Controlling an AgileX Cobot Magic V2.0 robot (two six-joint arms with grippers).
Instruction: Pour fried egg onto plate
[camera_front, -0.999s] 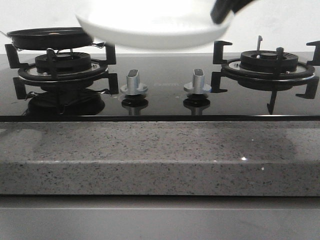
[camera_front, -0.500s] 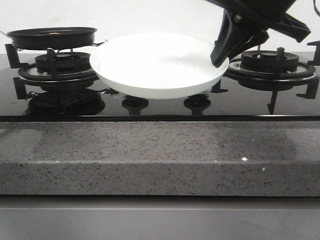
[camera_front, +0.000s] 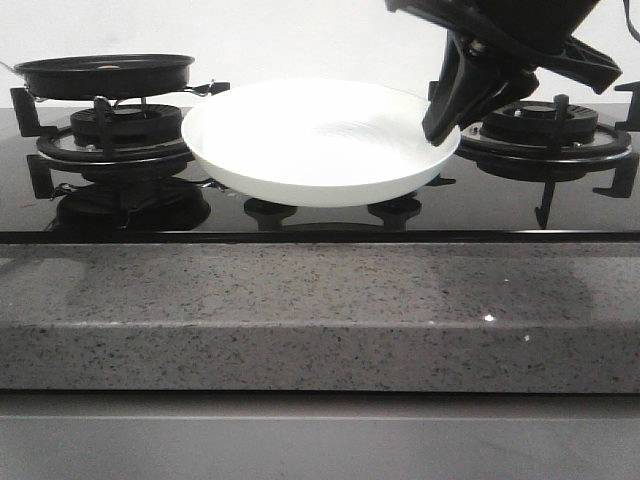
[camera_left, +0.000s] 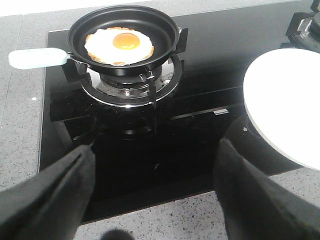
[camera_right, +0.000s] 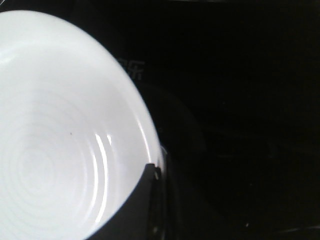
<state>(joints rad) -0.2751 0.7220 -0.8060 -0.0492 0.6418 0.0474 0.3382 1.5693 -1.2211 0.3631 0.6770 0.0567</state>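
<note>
The fried egg (camera_left: 120, 45), orange yolk and white edge, lies in the black frying pan (camera_left: 165, 30) on the left burner; from the front only the pan's side (camera_front: 105, 75) shows. My right gripper (camera_front: 440, 125) is shut on the right rim of the white plate (camera_front: 320, 140), which hangs nearly level just above the cooktop between the burners. In the right wrist view, one finger (camera_right: 145, 200) lies over the plate (camera_right: 60, 125) at its rim. My left gripper (camera_left: 155, 147) is open and empty, above the cooktop's front edge, short of the pan. The plate's edge (camera_left: 290, 100) shows beside it.
The pan has a pale handle (camera_left: 35, 57) pointing away from the plate. The right burner grate (camera_front: 545, 125) stands behind my right arm. A speckled grey counter (camera_front: 320, 310) runs along the front of the black glass cooktop (camera_left: 200, 60).
My right gripper has brought the plate down from the top of the front view to just above the cooktop's middle. The pan has not moved.
</note>
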